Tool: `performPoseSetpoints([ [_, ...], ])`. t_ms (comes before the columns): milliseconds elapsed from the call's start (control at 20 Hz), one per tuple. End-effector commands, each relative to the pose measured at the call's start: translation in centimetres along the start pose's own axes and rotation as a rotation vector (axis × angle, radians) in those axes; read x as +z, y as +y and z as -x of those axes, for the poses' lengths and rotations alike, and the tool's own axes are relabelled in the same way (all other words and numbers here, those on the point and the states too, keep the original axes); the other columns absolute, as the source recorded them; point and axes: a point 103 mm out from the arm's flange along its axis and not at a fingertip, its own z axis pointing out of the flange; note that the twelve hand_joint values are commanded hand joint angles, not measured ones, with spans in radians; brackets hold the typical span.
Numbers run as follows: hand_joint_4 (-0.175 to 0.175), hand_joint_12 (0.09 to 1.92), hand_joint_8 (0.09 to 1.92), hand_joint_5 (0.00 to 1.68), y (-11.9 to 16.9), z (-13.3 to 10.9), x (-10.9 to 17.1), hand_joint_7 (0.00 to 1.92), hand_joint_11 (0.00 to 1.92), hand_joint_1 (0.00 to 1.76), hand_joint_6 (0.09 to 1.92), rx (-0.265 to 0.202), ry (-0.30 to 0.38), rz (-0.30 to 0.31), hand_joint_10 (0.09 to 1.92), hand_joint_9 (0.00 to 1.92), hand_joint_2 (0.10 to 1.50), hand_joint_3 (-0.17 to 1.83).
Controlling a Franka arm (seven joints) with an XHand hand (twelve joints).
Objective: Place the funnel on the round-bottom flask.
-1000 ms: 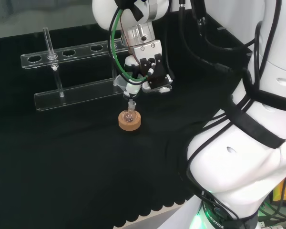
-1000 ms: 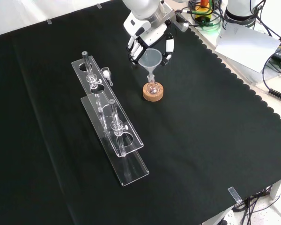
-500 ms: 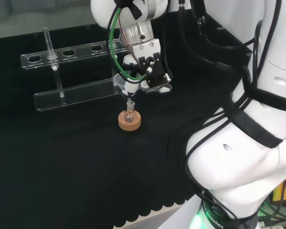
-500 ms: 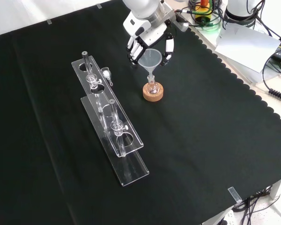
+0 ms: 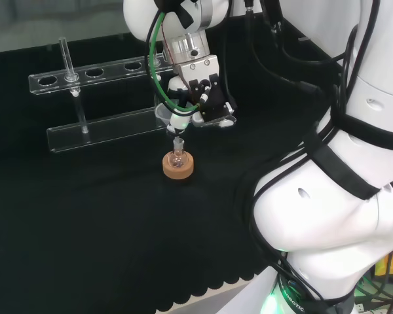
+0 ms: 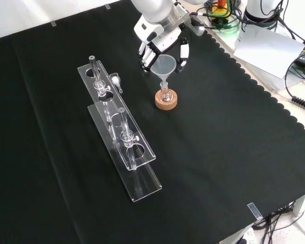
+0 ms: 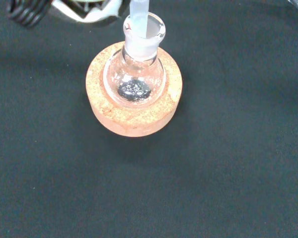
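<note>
Funnel (image 6: pixel 164 65) sat upper centre of front view, stem down in neck of round-bottom flask (image 7: pixel 134 79) on cork ring (image 6: pixel 165 99). Hand (image 6: pixel 160 44) had fingers curled round funnel rim. Risk: sideways drag on release could tip flask off ring.

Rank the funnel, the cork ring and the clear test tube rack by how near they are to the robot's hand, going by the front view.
1. funnel, between the fingers of the hand.
2. cork ring, just below the funnel.
3. test tube rack, off to the left.
</note>
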Motion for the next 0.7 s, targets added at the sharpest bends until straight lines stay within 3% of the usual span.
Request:
performPoseSetpoints([
  [50,-0.022,1.31,0.66,0.61,0.27,-0.26,0.4,0.44,0.55,0.91,0.83,-0.004,0.0,-0.009,0.46,0.9,0.81,0.74],
  [700,-0.022,1.31,0.67,0.61,0.16,-0.43,0.64,0.43,0.55,0.9,0.83,-0.015,0.0,-0.011,0.46,0.9,0.81,0.74],
])
